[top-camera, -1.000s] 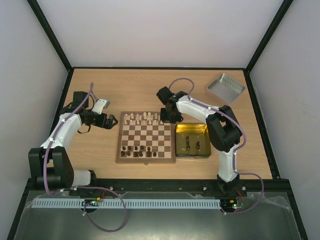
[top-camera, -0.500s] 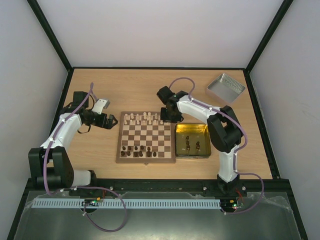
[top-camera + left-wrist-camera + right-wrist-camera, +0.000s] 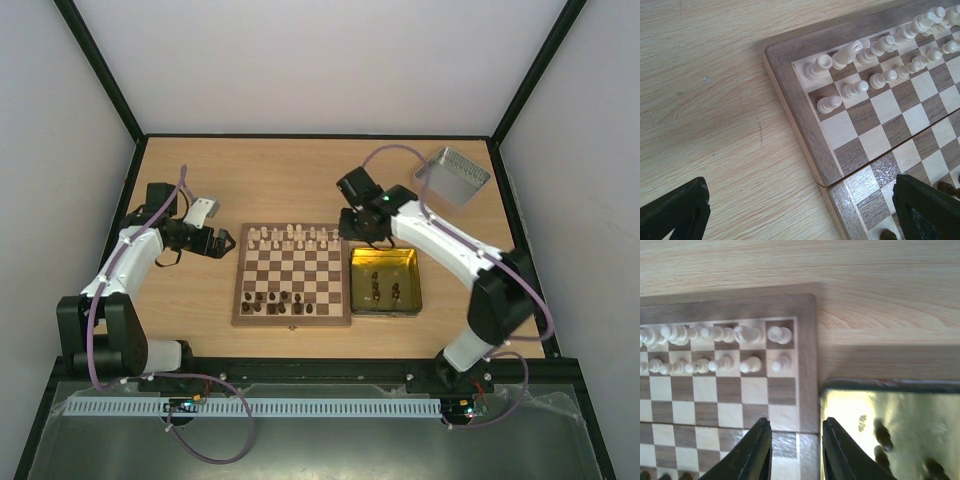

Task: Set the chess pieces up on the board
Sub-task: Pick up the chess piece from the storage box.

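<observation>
Filling the dark side, step in hand: the pale pieces (image 3: 290, 236) stand in two rows along the far edge of the board (image 3: 292, 321). Both wrist views show those rows packed, so I judge the pale side done and the dark side under way.
Near edge of the board: dark pieces (image 3: 275, 300) stand in two rows that look gappy. They are too small to count.
Right of the board: a yellow tin (image 3: 382, 252) sits just beside the right border, though I cannot tell whether it touches. Several loose dark pieces (image 3: 384, 290) are inside it.
Right gripper (image 3: 795, 427): it hangs over the board's right border, nearer the far right corner than the near one. Its jaws stand a narrow gap apart with nothing between them.
Left gripper (image 3: 217, 243): it hangs over the bare table (image 3: 280, 180) just left of the board's far left corner. Its jaws are spread wide and hold nothing.
Beyond the far right corner of the board: a silver lid (image 3: 452, 172) lies well apart from it and has no part in this step.
Next move, as I judge it: the right gripper should shift off the board's border to over the tin and come down around one loose dark piece. It should close on the body without nudging the neighbours, then carry the piece to a vacant square in the board's two near rows.
Care needed: the pieces are tiny and stand close together, so the descent must be centred and the jaws need open only a little wider than the piece.
</observation>
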